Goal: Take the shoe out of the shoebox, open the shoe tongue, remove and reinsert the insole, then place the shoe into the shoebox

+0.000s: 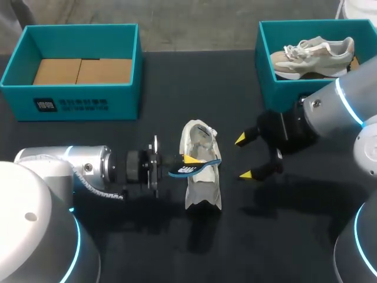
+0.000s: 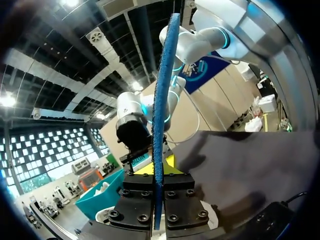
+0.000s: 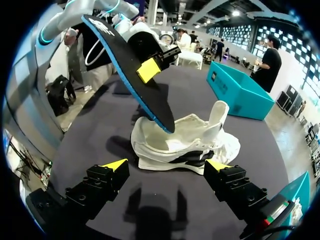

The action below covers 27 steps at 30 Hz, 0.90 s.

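Observation:
A white shoe [image 1: 201, 177] lies on the dark table, its opening facing up [image 3: 185, 142]. My left gripper [image 1: 187, 159] is shut on a black insole with a blue edge [image 1: 194, 168], which it holds tilted above the shoe. The insole's lower end [image 3: 135, 70] reaches down to the shoe's opening. In the left wrist view the insole [image 2: 160, 115] stands edge-on between the left gripper's [image 2: 159, 172] fingers. My right gripper [image 1: 250, 157] is open just right of the shoe with nothing in it, and it faces the shoe's side [image 3: 167, 165].
A teal shoebox [image 1: 76, 100] with cardboard inside stands at the back left [image 3: 240, 90]. A second teal shoebox [image 1: 265, 65] at the back right holds another beige shoe [image 1: 315, 53]. My right arm passes in front of that box.

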Each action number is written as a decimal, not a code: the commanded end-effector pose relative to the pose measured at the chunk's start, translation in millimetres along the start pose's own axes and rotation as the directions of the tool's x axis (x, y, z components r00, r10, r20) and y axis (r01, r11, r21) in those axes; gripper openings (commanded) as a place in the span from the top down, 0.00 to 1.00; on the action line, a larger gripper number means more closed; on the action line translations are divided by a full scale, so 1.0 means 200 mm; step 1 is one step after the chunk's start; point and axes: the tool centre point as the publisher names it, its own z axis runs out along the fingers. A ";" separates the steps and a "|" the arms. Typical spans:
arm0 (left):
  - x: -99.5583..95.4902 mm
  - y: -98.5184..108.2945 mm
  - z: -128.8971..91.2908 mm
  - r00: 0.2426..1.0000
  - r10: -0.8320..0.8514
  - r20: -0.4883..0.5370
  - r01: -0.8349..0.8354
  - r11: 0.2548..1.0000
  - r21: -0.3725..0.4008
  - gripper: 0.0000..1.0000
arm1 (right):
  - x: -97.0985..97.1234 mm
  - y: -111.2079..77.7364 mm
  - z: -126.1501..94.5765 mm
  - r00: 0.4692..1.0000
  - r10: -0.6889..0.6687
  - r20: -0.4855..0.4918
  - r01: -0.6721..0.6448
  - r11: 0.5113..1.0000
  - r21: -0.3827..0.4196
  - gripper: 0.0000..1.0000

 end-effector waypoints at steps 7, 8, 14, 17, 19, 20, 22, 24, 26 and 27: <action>0.02 0.06 0.03 0.999 0.040 -0.018 -0.040 0.999 -0.012 1.00 | 0.00 -0.01 0.03 1.000 0.005 -0.004 -0.005 1.000 -0.011 0.00; 0.02 0.06 0.03 0.999 0.047 -0.019 -0.047 0.999 -0.018 1.00 | 0.00 -0.01 0.03 1.000 0.005 -0.004 -0.005 1.000 -0.011 0.00; 0.04 0.06 0.02 0.999 0.044 -0.014 -0.044 0.999 -0.021 1.00 | -0.01 -0.02 0.02 1.000 0.008 -0.006 -0.008 1.000 -0.017 0.00; 0.05 0.08 0.01 0.999 0.042 -0.017 -0.042 0.999 -0.028 1.00 | -0.01 -0.02 0.02 1.000 0.008 -0.010 -0.008 1.000 -0.020 0.00; 0.05 0.10 0.01 0.999 0.040 -0.018 -0.041 0.999 -0.032 1.00 | -0.01 -0.02 0.03 1.000 0.008 -0.012 -0.008 1.000 -0.021 0.00; 0.05 0.10 0.01 0.999 0.040 -0.019 -0.041 0.999 -0.034 1.00 | -0.01 -0.02 0.03 1.000 0.008 -0.011 -0.008 1.000 -0.021 0.00; 0.05 0.12 0.01 0.999 0.043 -0.019 -0.044 0.998 -0.037 1.00 | -0.01 -0.01 0.04 1.000 0.005 -0.010 -0.005 1.000 -0.022 0.00; 0.05 0.13 0.01 0.999 0.048 -0.016 -0.049 0.998 -0.038 1.00 | 0.00 -0.01 0.05 1.000 0.002 -0.008 -0.002 1.000 -0.023 0.00; 0.04 0.14 0.01 0.999 0.052 -0.014 -0.052 0.998 -0.038 1.00 | 0.00 -0.01 0.05 1.000 -0.002 -0.006 0.002 1.000 -0.025 0.00; 0.04 0.15 0.01 0.999 0.052 -0.013 -0.053 0.998 -0.037 1.00 | 0.00 -0.01 0.06 1.000 -0.004 -0.005 0.004 1.000 -0.026 0.00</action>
